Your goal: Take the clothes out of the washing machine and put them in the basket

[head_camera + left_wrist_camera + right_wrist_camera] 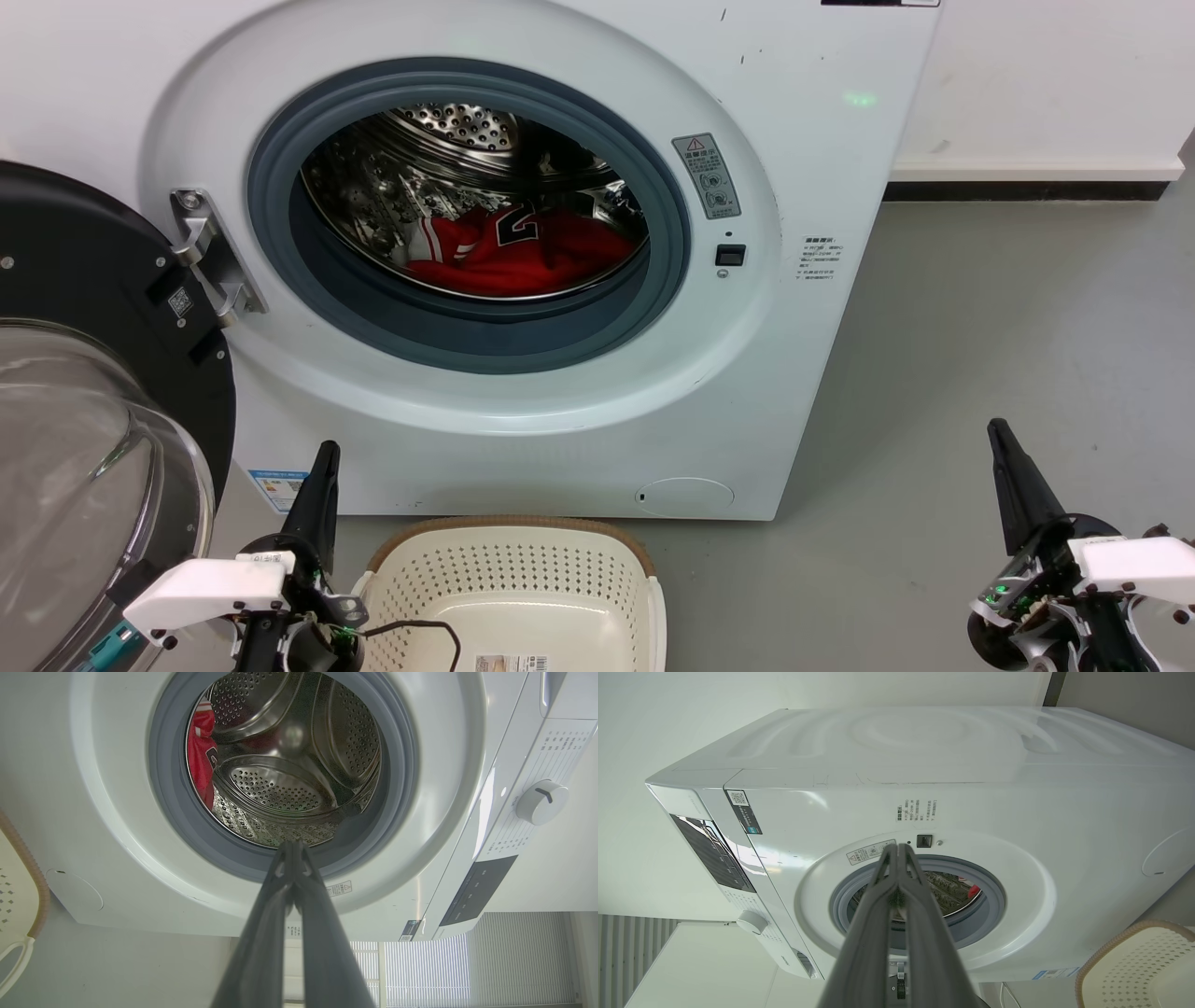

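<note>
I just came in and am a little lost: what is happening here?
A two-armed robot faces the washing machine, whose door stands open. The red clothes lie in the drum, untouched. The basket stands in front, with no clothes in its visible part. The left gripper and right gripper are both shut, empty and outside the opening.

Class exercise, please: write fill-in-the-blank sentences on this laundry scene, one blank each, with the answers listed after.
1. The red clothes lie inside the ____ of the washing machine.
2. The machine's glass-bowl door stands ____.
3. The basket before the machine holds ____ clothes.
4. The left tool and right tool are both ____, gripping nothing.
Answers: drum; open; no; shut.
</note>
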You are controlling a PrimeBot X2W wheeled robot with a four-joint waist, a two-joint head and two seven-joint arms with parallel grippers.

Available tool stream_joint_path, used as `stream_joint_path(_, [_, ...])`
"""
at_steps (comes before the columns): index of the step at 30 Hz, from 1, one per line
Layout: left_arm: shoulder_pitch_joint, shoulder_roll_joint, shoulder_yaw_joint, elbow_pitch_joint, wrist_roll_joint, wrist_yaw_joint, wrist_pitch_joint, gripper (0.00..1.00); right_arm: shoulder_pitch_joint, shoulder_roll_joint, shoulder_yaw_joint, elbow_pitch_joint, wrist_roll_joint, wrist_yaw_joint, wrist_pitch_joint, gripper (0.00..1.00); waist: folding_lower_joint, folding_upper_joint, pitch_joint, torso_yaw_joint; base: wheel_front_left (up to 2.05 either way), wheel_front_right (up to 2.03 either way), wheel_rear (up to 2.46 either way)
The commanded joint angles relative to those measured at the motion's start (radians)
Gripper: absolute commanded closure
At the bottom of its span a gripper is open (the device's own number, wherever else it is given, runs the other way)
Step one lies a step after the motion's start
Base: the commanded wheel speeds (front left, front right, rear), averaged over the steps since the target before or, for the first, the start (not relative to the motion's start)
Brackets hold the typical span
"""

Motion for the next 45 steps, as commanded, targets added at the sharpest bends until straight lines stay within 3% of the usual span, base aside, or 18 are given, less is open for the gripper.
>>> stream_joint_path(1, [-0.006, -0.001, 0.003, 0.0, -0.002, -0.003, 0.002, 1.0, -0.013, 0.003, 0.0, 0.002, -0.005, 0.0, 0.001, 1.0, 0.0, 0.0, 0.0, 0.0, 0.0, 0.0, 0.0])
stream_joint_path(19, [-0.006, -0.001, 0.003, 0.0, -0.002, -0.003, 0.002, 1.0, -0.013, 0.003, 0.0, 0.002, -0.005, 0.0, 0.001, 1.0, 0.0, 0.0, 0.0, 0.0, 0.0, 0.0, 0.0])
stream_joint_path(20, [0.001, 0.0, 0.0, 0.003, 0.0, 0.0, 0.0, 0.0, 0.002, 0.0, 0.0, 0.002, 0.0, 0.0, 0.0, 0.0, 0.0, 0.0, 0.0, 0.0, 0.0, 0.0, 0.0])
stream_joint_path(31, [0.038, -0.003, -0.008, 0.005, 0.051, 0.001, -0.039, 0.0, 0.041, 0.001, 0.001, 0.02, -0.049, 0.0, -0.039, 0.0, 0.0, 0.0, 0.0, 0.0, 0.0, 0.0, 0.0])
stream_joint_path(45, [0.055, -0.002, -0.039, -0.091, 0.361, 0.073, -0.103, 0.0, 0.071, 0.001, 0.005, -0.071, -0.379, 0.0, -0.103, 0.0, 0.0, 0.0, 0.002, -0.003, 0.0, 0.0, 0.0])
